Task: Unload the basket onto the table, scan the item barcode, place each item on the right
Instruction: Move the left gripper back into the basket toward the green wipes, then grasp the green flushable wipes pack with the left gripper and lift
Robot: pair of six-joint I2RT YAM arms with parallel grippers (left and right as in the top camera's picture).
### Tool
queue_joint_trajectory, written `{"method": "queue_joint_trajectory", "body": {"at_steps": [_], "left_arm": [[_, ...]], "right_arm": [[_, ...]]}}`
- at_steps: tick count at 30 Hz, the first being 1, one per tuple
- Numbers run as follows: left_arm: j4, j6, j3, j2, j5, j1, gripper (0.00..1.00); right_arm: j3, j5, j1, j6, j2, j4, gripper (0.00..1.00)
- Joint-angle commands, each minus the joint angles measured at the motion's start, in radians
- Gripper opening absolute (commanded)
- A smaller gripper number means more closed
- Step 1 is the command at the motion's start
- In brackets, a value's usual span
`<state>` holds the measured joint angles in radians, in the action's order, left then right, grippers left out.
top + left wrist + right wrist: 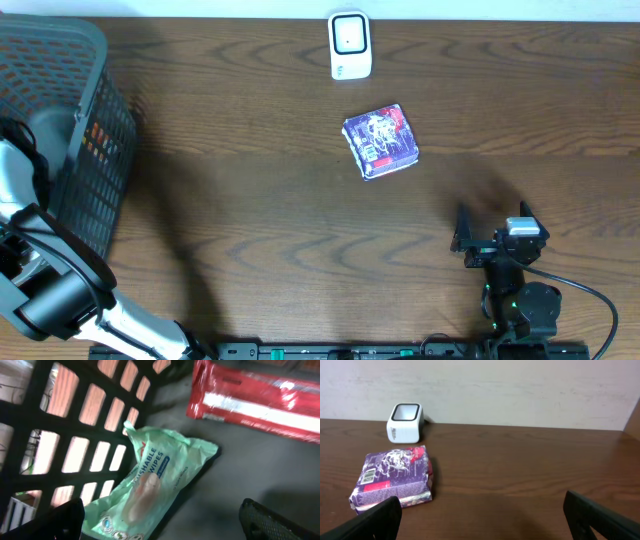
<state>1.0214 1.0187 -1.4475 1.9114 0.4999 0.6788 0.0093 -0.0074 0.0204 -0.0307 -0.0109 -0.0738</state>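
Overhead, we find the purple and red printed packet (pixel 380 142) lying on the brown wooden table (pixel 250 220), near the white box-shaped barcode scanner (pixel 350 45) but apart from it, with nothing gripping it. Our right gripper (pixel 487 517) faces it from a little way off, jaws wide apart and empty. Our left gripper (pixel 162 522), jaws likewise spread, hangs inside the dark plastic mesh basket (pixel 100 120) above a pale green wipes pack (pixel 150 485). We judge the scan not yet done: grasping the packet and showing its barcode to the scanner are left
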Motion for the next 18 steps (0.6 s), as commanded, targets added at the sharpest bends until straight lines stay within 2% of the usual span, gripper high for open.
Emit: {"method": "queue_joint_trajectory", "body": {"at_steps": [1, 6, 18], "left_arm": [[-0.037, 0.006, 0.053, 0.011, 0.009, 0.002, 0.98], [-0.111, -0.039, 0.103, 0.011, 0.010, 0.002, 0.98], [-0.120, -0.038, 0.109, 0.013, -0.031, 0.057, 0.98]], "right_arm": [[-0.004, -0.002, -0.008, -0.008, 0.005, -0.001, 0.99], [-0.004, -0.002, -0.008, -0.008, 0.005, -0.001, 0.99], [-0.004, -0.002, -0.008, -0.008, 0.005, -0.001, 0.99]]}}
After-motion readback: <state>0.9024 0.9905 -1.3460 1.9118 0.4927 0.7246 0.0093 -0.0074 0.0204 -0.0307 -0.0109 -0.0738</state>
